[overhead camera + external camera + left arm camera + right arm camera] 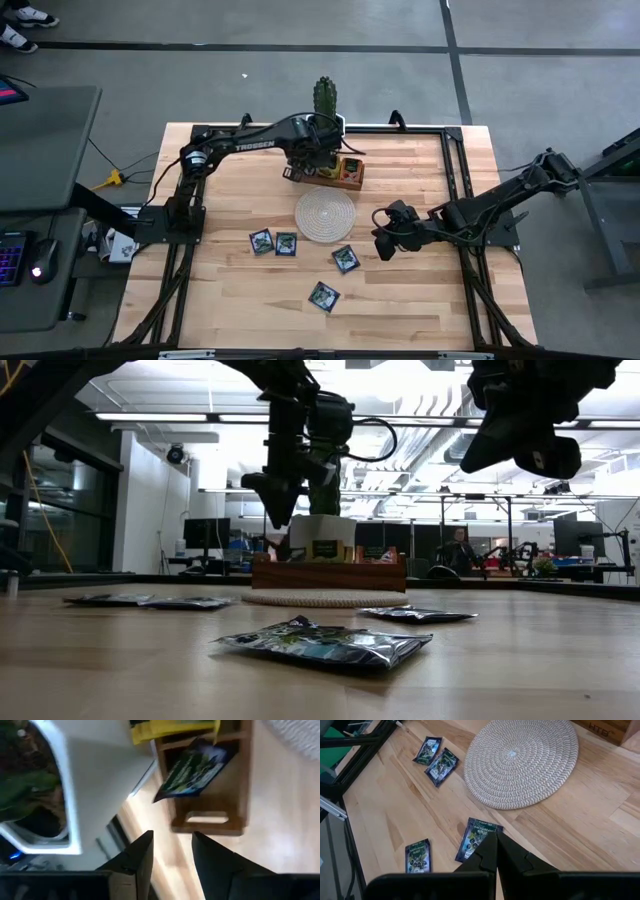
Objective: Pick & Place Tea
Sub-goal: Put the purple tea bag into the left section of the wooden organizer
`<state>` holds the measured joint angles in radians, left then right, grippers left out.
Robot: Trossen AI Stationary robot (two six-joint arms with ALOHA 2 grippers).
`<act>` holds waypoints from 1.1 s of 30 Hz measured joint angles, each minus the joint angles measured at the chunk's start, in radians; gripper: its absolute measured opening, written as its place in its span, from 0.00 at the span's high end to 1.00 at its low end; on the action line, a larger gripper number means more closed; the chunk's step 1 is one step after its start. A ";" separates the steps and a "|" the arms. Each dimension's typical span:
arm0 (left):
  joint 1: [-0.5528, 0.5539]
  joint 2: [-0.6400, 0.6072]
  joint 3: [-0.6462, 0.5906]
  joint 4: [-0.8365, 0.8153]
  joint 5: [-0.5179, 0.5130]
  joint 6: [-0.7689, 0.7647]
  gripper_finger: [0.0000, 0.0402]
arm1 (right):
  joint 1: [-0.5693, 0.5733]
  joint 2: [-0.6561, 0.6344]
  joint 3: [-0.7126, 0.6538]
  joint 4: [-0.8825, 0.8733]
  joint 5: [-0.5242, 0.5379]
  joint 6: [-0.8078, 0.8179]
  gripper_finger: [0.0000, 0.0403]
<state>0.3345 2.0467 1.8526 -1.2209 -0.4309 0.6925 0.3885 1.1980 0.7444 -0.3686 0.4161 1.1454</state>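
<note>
Beside the white pot (pixel 100 780), our left gripper (pixel 172 855) hangs parted and empty over the wooden tray (pixel 235 795), a dark blue sachet (pixel 192 767) leaning inside. Four glossy sachets (pixel 440 765) ring the woven mat (pixel 520 762); our right gripper (pixel 496 852) is closed, empty.

I see the plant pot (pixel 95 780) cut off, and a blurry sachet (pixel 192 767), maybe tea.
</note>
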 joint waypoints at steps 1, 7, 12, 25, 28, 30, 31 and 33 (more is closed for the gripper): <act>0.000 -0.006 -0.001 -0.001 0.019 -0.010 0.67 | 0.000 0.000 0.000 -0.003 -0.003 0.000 1.00; -0.003 -0.087 -0.002 0.005 0.131 -0.077 0.67 | 0.015 0.000 0.000 -0.012 -0.004 -0.001 1.00; -0.022 -0.183 -0.015 0.058 0.221 -0.150 0.67 | 0.051 0.000 0.000 -0.011 0.022 -0.007 1.00; -0.219 -0.472 -0.498 0.463 0.424 -0.401 0.67 | 0.085 0.207 0.073 0.128 0.071 -0.106 1.00; -0.275 -0.475 -0.639 0.717 0.488 -0.517 0.67 | 0.085 0.311 0.152 0.081 0.032 -0.145 1.00; -0.302 -0.486 -0.730 0.786 0.552 -0.596 0.67 | 0.084 0.381 0.201 0.058 0.008 -0.162 1.00; -0.317 -0.483 -0.759 0.873 0.585 -0.630 0.67 | 0.084 0.413 0.221 0.042 -0.008 -0.166 1.00; -0.343 -0.485 -0.815 1.028 0.640 -0.693 0.67 | 0.084 0.471 0.254 0.032 -0.031 -0.171 1.00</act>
<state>-0.0089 1.5612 1.0373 -0.1928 0.2093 -0.0001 0.4721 1.6694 0.9984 -0.3370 0.3853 0.9747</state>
